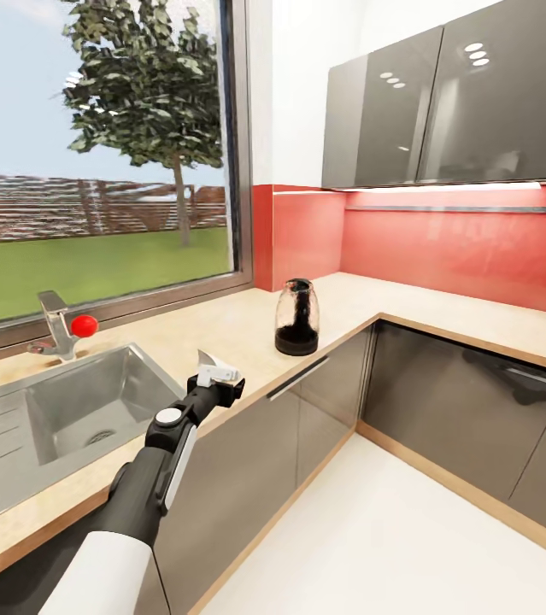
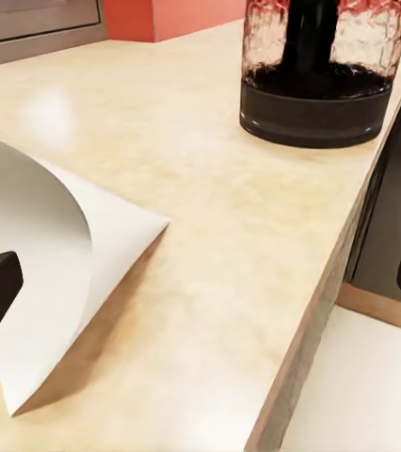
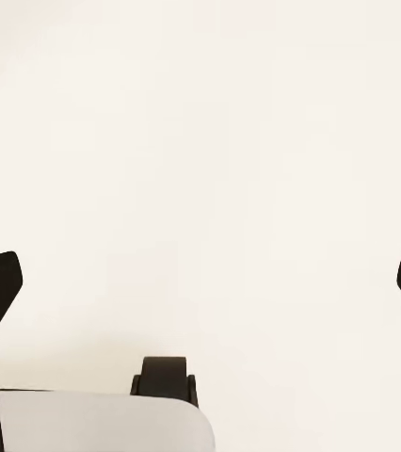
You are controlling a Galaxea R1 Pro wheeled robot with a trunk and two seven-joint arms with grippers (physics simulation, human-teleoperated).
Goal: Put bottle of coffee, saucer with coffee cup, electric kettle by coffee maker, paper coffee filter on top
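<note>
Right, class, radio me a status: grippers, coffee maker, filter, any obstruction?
Left gripper open over the counter. Right gripper open, above floor. Paper filter by left fingers, not on the coffee maker. No obstruction between.

beige L-shaped countertop point(image 1: 247, 329) under window. coffee maker point(image 1: 296, 318) sits near counter's front edge by inner corner. white paper coffee filter point(image 2: 40, 273) curled on counter, well apart from coffee maker, sink point(image 1: 76, 410) side. faucet point(image 1: 55, 329) behind sink.
</note>
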